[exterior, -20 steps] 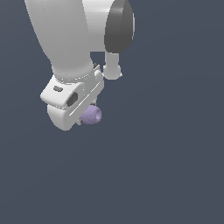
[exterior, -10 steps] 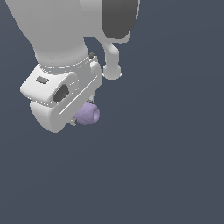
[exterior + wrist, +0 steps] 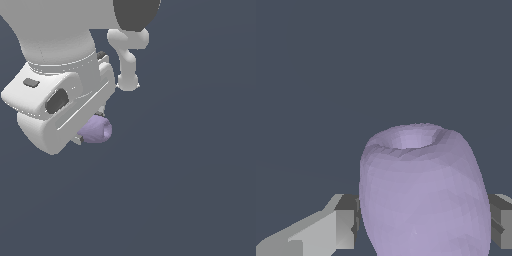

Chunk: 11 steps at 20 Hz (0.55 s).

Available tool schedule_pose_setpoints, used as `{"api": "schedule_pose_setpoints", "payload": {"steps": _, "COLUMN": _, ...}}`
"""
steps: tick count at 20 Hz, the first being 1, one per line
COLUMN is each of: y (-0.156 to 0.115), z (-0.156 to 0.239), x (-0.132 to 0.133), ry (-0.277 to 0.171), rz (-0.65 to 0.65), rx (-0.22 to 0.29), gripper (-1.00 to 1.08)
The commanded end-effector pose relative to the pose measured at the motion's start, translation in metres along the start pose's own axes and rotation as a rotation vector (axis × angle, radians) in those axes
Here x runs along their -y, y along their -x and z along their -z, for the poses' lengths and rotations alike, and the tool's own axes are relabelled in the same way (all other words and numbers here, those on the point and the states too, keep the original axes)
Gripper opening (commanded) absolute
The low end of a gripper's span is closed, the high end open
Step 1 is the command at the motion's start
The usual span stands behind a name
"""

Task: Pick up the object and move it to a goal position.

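Observation:
The object (image 3: 96,130) is a small pale lavender-purple faceted lump, sticking out from under the white gripper (image 3: 90,125) in the exterior view. The fingertips show past the big white hand there. In the wrist view the object (image 3: 423,190) fills the lower middle, with a shallow hollow in its end, and a grey finger pad (image 3: 347,220) presses on one side and a second pad (image 3: 501,220) on the other. The gripper is shut on the object and holds it off the ground.
Only a plain dark blue-grey background shows around the arm in both views. The arm's white links and a dark joint cap (image 3: 135,12) fill the exterior view's upper left.
The arm with the object in its grip has grown larger in the exterior view and shifted toward that view's left; the grip on the object is unchanged.

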<state>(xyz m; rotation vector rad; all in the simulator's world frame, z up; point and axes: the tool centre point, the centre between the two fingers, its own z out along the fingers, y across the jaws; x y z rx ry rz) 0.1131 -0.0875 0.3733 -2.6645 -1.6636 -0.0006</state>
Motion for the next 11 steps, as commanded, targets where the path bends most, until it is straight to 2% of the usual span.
{"api": "schedule_pose_setpoints", "payload": {"steps": 1, "y": -0.0010, "z": 0.0038, "x": -0.0025, "ry": 0.000, "rz": 0.000, "rx": 0.000, "gripper": -1.00}}
{"api": "schedule_pose_setpoints", "payload": {"steps": 11, "y": -0.0024, "z": 0.0088, "x": -0.0061, "ry": 0.000, "rz": 0.000, "rx": 0.000, "gripper": -1.00}}
